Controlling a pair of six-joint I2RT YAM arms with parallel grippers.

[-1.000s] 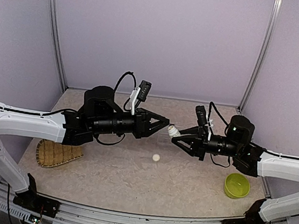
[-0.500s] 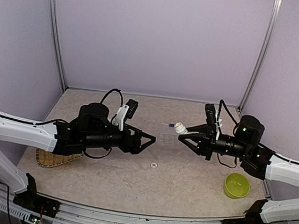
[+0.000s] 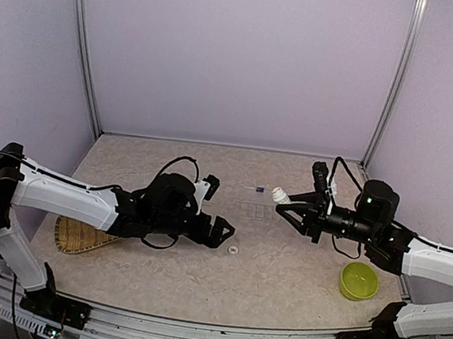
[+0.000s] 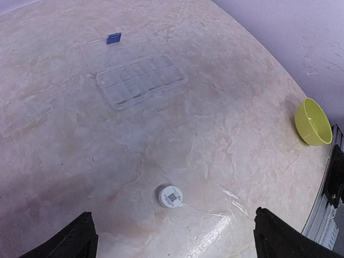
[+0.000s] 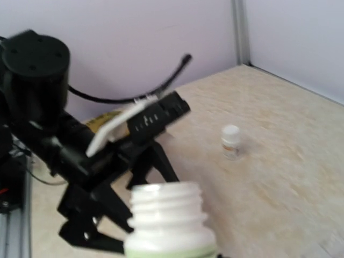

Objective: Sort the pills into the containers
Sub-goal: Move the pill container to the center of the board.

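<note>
**Ana:** Left gripper (image 3: 225, 235) hangs low over the table (image 4: 231, 145), jaws spread wide with nothing between them. A white cap (image 4: 171, 196) lies flat just ahead of it, at the lower centre of the left wrist view.

**Ben:** And the right gripper (image 3: 286, 202)?

**Ana:** Clenched round a white bottle (image 5: 168, 215). The neck is uncapped and its threads are bare, at the bottom middle of the right wrist view.

**Ben:** Where are the pills?

**Ana:** None show in any view, so I judge they sit inside that bottle. The compartment box (image 4: 142, 80) lies flat in the upper middle of the left wrist view. Its clear lid seems folded back toward a blue clip (image 4: 113, 38), though that is faint. In the top view the box sits at centre, between the two grippers.

**Ben:** How will they handle?

**Ana:** Probably light, hard and quick to roll or bounce on this smooth top. They are too small for a sure pinch. Holding the bottle by its body and tipping it gently over one cell looks safer. The box is thin plastic and would likely slide if nudged.

**Ben:** Anything in the way?

**Ana:** The lime-green bowl (image 3: 359, 280) at lower right and the woven tray (image 3: 80, 235) at lower left lie well apart. The cap is near the box but not touching it.
</note>
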